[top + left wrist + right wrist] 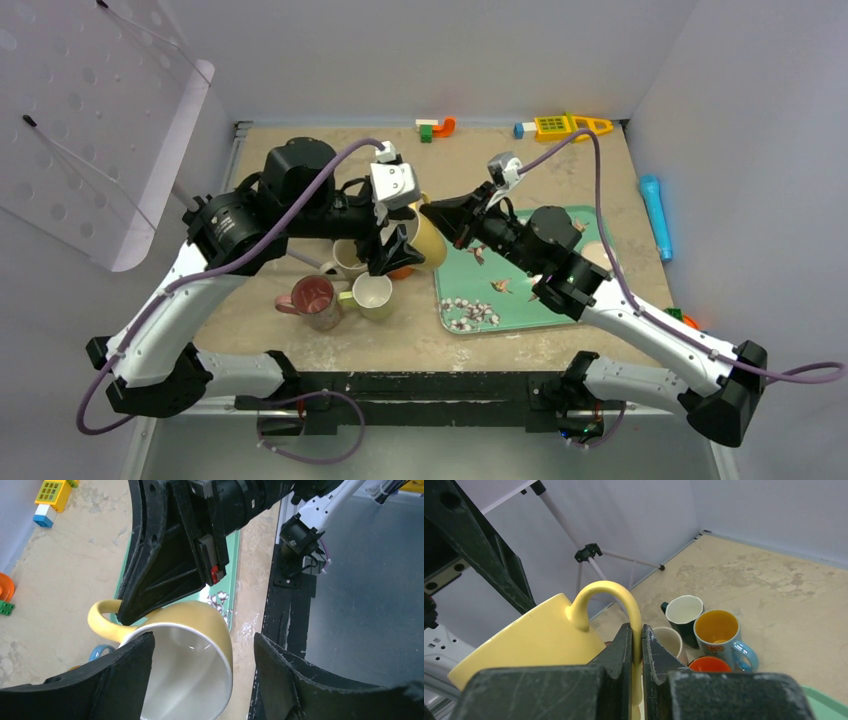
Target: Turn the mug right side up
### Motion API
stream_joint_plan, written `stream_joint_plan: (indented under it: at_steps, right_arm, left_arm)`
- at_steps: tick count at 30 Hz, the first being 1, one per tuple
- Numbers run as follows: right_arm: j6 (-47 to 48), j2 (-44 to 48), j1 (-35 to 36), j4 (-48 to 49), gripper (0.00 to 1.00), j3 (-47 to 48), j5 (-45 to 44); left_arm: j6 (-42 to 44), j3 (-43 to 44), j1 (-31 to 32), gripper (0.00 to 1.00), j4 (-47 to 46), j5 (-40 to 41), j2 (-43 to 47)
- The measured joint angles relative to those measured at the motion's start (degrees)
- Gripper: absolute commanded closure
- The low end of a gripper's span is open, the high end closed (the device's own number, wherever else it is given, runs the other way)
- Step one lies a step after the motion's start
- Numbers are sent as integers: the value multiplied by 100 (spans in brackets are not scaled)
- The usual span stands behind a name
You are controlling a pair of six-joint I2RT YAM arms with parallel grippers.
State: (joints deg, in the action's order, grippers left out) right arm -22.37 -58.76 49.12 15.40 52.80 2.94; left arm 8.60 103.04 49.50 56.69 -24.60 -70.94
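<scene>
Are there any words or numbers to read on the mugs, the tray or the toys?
No word or number can be read anywhere.
yellow mug: plain, no print showing.
green tray: only flowers and birds, no writing.
yellow toy: its little squares are too small to read.

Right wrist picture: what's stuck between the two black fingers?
The handle of the yellow mug. The right gripper pinches it, with nothing else in between. The right wrist view shows this best.
</scene>
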Motion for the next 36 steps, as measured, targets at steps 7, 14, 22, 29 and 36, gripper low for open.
stream_joint_plan:
  at_steps: [7, 14, 22, 29, 36]
  right_arm:
    - [-81, -13, 7, -90, 100, 240, -98]
    - [-155, -417, 2, -811, 11, 765, -468]
    - [-367, 293, -1779, -1945, 6, 826, -2120]
    - [-778, 1073, -3508, -2586, 4, -140, -3224]
    - [-807, 1126, -3560, -2872, 4, -286, -3563]
  left_arm:
    - [81, -374, 0, 100, 13, -199, 35]
    - [236, -466, -66, 100, 192, -177, -90]
    - [927, -590, 415, 100, 1038, 463, -872]
    - [1558, -1558, 1152, 100, 1143, 1294, -1985]
    - [2317, -2020, 1198, 100, 734, 1652, -2538]
